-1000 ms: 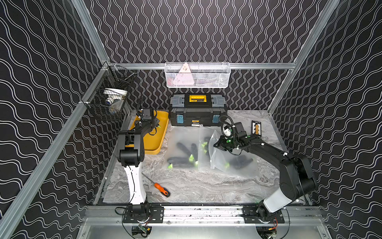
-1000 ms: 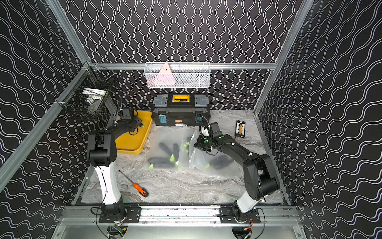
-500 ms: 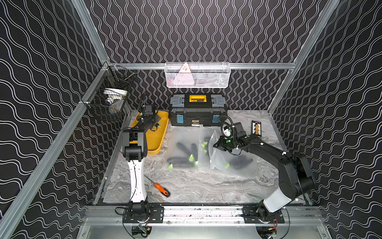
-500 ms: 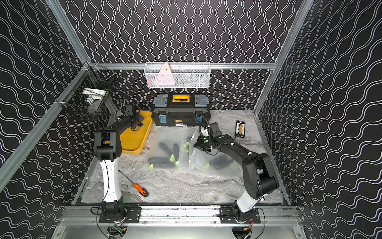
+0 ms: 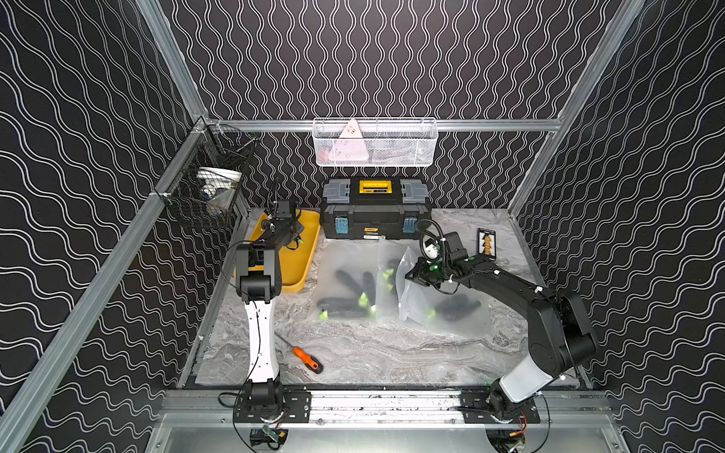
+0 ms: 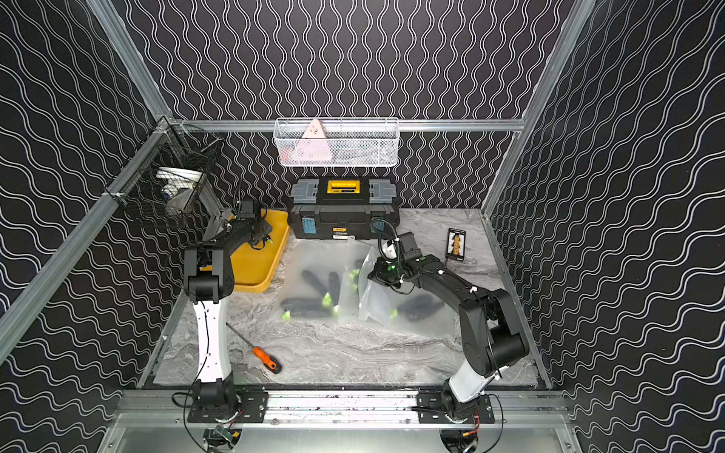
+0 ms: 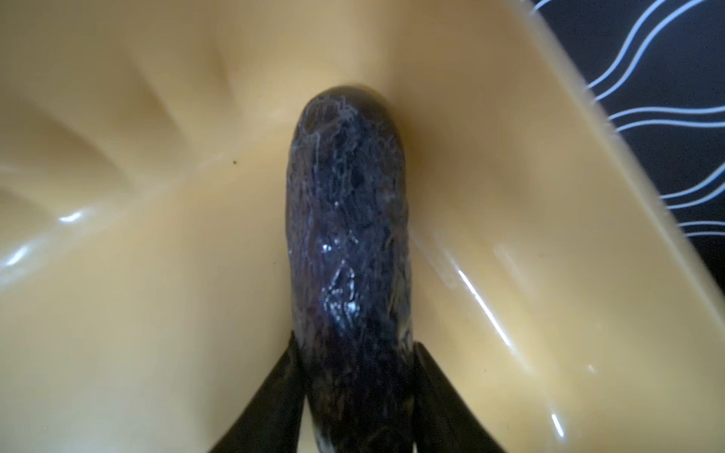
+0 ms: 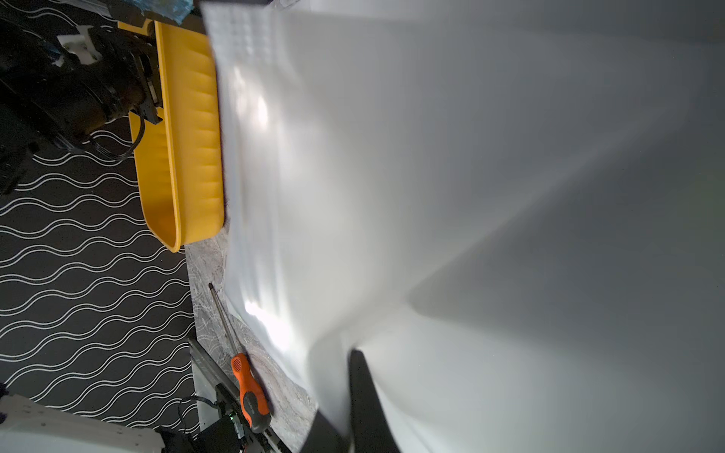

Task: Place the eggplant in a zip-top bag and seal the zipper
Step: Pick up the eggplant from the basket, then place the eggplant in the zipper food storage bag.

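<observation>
Worktop (image 5: 353,353): grey marbled slab boxed in by black wavy-lined walls, with a toolbox (image 5: 374,213) at the back and a screwdriver (image 5: 308,359) near the front
Eggplant (image 7: 349,235): dark and glossy, lying lengthwise in the yellow tray (image 5: 293,285) at the left rear, not yet lifted
Left gripper (image 7: 355,347): down in the tray, one finger against each flank of the eggplant towards one end, pinching it
Right gripper (image 5: 416,274): pressed together on the raised edge of the zip-top bag (image 5: 408,298), holding its mouth off the worktop, well apart from the tray
Step in hand: securing the eggplant for the carry to the bag
Doing it well: squeeze firmly, since the skin looks slick and the hold sits off-centre; lift straight up to clear the tray wall; aim the long axis at the bag mouth and keep that mouth held high
Since a second ago: the left arm's elbow has drawn upright and its gripper reaches deeper over the tray; the right arm and bag are unchanged
</observation>
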`<state>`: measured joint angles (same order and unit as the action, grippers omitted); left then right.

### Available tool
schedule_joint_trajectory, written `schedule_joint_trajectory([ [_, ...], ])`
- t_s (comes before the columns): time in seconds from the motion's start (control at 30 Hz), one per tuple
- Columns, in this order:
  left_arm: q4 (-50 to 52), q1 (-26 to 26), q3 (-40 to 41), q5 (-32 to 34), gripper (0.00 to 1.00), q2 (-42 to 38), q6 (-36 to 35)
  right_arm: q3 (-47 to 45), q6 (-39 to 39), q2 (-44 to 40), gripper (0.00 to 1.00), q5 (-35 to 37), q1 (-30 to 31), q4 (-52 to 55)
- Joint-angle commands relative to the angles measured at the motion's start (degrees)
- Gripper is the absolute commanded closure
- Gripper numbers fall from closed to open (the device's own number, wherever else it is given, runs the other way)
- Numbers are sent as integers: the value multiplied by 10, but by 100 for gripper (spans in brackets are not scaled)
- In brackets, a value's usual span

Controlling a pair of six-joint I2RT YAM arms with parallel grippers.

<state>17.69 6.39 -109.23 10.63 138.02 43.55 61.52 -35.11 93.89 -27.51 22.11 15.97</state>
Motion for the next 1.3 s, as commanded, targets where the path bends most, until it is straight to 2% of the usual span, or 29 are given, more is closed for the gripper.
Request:
schedule_joint_trajectory([
  [0.0,27,0,9,-9,59,-13,-8,-1,-2,-8,93,-1,0,-12],
  [0.3,15,-8,82,-15,60,-117,-37,-7,0,-23,93,10,-1,-11],
  [0.6,26,-51,191,-53,60,-276,-40,-14,-3,-40,93,33,-1,-16],
  [0.83,29,-128,311,-107,60,-445,-43,-22,-5,-48,93,40,0,-21],
  [0.97,40,-186,364,-169,60,-519,-58,-20,4,-46,93,43,0,-13],
  [1.1,54,-248,402,-247,60,-561,-78,-19,14,-49,93,49,2,-12],
  [1.27,84,-321,417,-341,59,-569,-135,-19,31,-48,93,57,5,-13],
])
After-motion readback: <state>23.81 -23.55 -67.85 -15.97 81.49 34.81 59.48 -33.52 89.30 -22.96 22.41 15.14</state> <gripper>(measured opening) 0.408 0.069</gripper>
